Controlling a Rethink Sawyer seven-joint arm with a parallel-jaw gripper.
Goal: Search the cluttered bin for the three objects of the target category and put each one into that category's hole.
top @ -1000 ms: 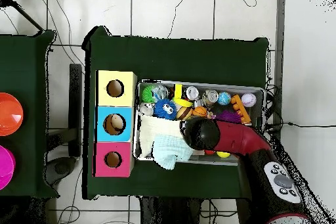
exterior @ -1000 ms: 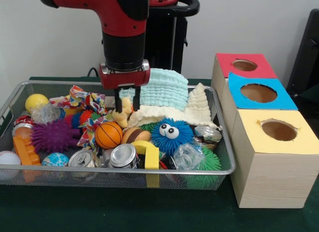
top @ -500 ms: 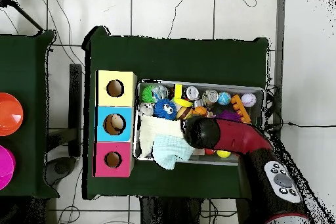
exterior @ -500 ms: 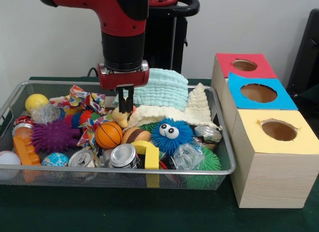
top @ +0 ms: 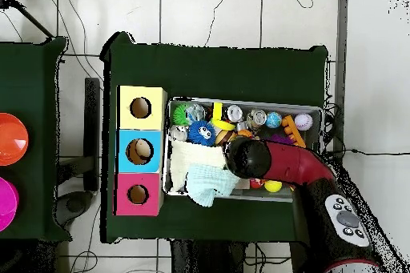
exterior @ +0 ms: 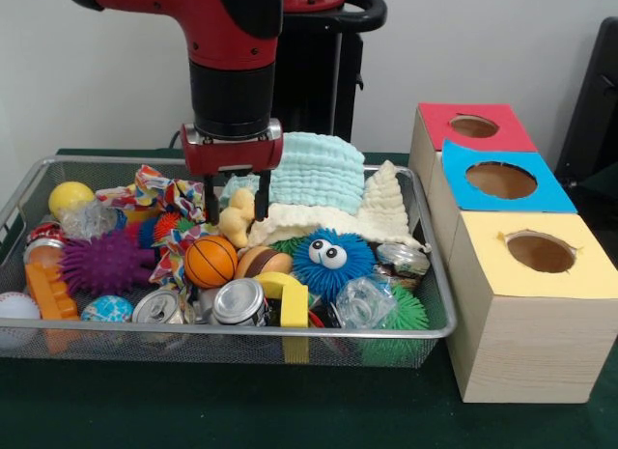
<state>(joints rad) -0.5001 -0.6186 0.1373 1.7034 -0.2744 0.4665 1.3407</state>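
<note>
wire bin (exterior: 425, 325) on green bench (exterior: 193, 410), crammed full. at back of bin: folded pale blue cloth (exterior: 319, 169), with cream cloth (exterior: 377, 212) just in front of it. near middle of bin: blue fuzzy ball with googly eyes (exterior: 331, 259), small basketball (exterior: 210, 262), brown football-shaped toy (exterior: 263, 263). toward front wall of bin: two silver cans (exterior: 238, 302), yellow block (exterior: 290, 299), clear crinkled plastic (exterior: 362, 299), green spiky ball (exterior: 406, 314). at far end of bin from the boxes: purple spiky ball (exterior: 99, 263), yellow ball (exterior: 71, 198), white baseball (exterior: 17, 309), orange comb-like toy (exterior: 48, 293), bright patterned ribbon (exterior: 164, 193).

pincer (exterior: 233, 213) lowered into back of bin, beside pale blue cloth, fingers parted either side of small yellow plush toy (exterior: 235, 222); cannot tell whether pressing on it.

beside bin, touching in a row: yellow-topped box (exterior: 531, 314), blue-topped box (exterior: 502, 179), red-topped box (exterior: 473, 128), each with round hole in top. pale round object visible inside blue-topped box's hole.
</note>
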